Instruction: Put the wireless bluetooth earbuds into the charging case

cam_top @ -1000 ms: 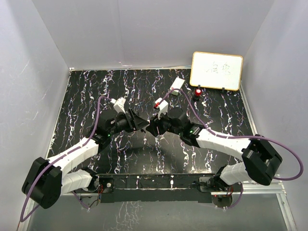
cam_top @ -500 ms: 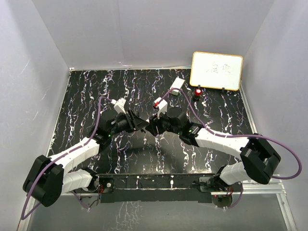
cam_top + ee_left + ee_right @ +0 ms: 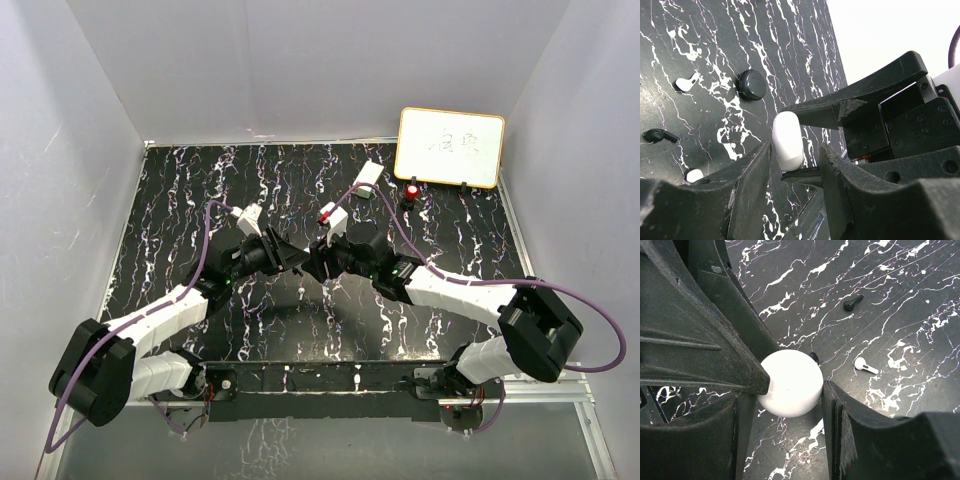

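The white round charging case (image 3: 792, 382) sits between my right gripper's (image 3: 790, 390) fingers, which are shut on its rim. In the left wrist view the case (image 3: 787, 140) shows edge-on. My left gripper (image 3: 795, 150) is open and straddles its flat faces, the left fingertip (image 3: 765, 150) touching one face and the other standing off. Both grippers meet at mid-table in the top view, left (image 3: 297, 258) and right (image 3: 318, 262). A white earbud (image 3: 866, 366) and a black earbud (image 3: 853, 302) lie loose on the table. The left wrist view shows two white earbuds (image 3: 686, 82) (image 3: 694, 175) and a black earbud (image 3: 659, 135).
A black round case (image 3: 751, 84) lies closed on the black marbled table (image 3: 200, 190). At the back right stand a small whiteboard (image 3: 450, 147), a red-topped object (image 3: 412, 190) and a small white box (image 3: 368, 173). White walls enclose three sides.
My right gripper has edged slightly left, closer to the left gripper. The left arm has barely moved.
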`<state>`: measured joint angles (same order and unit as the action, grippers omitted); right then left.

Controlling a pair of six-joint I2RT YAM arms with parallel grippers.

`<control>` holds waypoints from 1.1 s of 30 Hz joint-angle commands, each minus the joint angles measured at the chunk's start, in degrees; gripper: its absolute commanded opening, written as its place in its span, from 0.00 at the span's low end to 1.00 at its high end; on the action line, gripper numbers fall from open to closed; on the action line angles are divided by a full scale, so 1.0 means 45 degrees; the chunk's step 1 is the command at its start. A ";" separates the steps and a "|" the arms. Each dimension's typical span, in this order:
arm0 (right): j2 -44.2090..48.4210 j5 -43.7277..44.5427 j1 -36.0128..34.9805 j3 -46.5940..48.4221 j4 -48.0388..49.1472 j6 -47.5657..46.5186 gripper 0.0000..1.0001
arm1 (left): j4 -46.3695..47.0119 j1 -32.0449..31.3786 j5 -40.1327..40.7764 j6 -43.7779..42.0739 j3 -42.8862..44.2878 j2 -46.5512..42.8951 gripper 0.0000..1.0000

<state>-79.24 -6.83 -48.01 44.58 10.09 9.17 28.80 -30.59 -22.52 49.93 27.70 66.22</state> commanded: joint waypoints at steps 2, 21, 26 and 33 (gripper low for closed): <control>-0.0027 -0.0181 -0.0047 0.0738 0.1407 0.0108 0.22 | 0.0544 -0.0074 -0.0502 0.0193 -0.0122 -0.0029 0.42; -0.0144 -0.0195 -0.0025 0.0911 0.1488 0.0301 0.33 | 0.0741 -0.0066 -0.0460 0.0444 -0.0279 -0.0147 0.00; -0.0045 -0.0035 -0.0029 0.0887 0.1385 0.0340 0.75 | 0.0410 -0.0077 -0.0177 0.0278 -0.0179 -0.0344 0.00; 0.0852 0.0320 -0.0019 0.0586 0.0692 0.0343 0.85 | -0.0485 -0.0039 0.0240 -0.0259 0.0361 -0.0418 0.00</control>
<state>-79.75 -7.01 -47.99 45.23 10.66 10.41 29.08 -30.50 -21.61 50.78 26.79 65.89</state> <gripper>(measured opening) 0.835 0.222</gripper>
